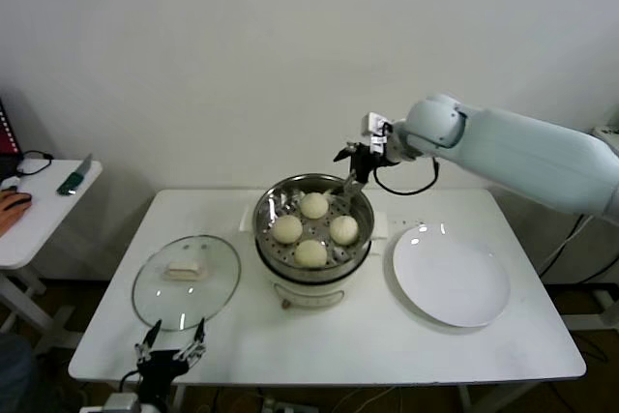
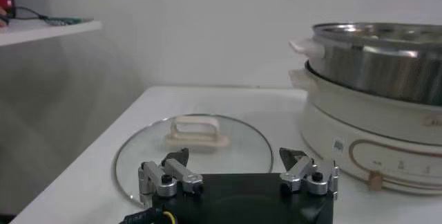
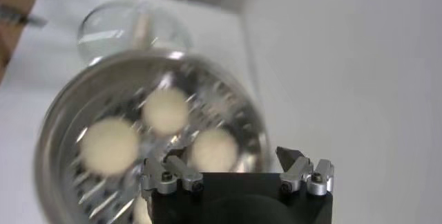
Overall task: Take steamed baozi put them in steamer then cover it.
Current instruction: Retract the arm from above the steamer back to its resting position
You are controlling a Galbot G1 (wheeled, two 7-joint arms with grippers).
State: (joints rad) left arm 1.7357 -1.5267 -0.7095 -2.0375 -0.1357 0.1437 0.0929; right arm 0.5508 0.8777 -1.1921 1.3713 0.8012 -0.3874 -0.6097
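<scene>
Several cream-white baozi [image 1: 314,205] lie in the shiny steamer [image 1: 266,210] on its white pot base [image 1: 305,292] at the table's middle. My right gripper [image 1: 348,173] hovers above the steamer's far rim, open and empty. In the right wrist view, the right gripper [image 3: 231,155] looks down on the baozi [image 3: 166,110] in the steamer [image 3: 62,108]. The glass cover [image 1: 186,282] lies flat on the table left of the steamer, handle [image 1: 186,269] up. At the table's front edge, just in front of the cover [image 2: 193,153], my left gripper [image 1: 175,336] [image 2: 238,157] stands open.
A bare white plate [image 1: 450,275] lies right of the steamer. A side table [image 1: 39,210] with small items stands to the far left. The wall is close behind the table.
</scene>
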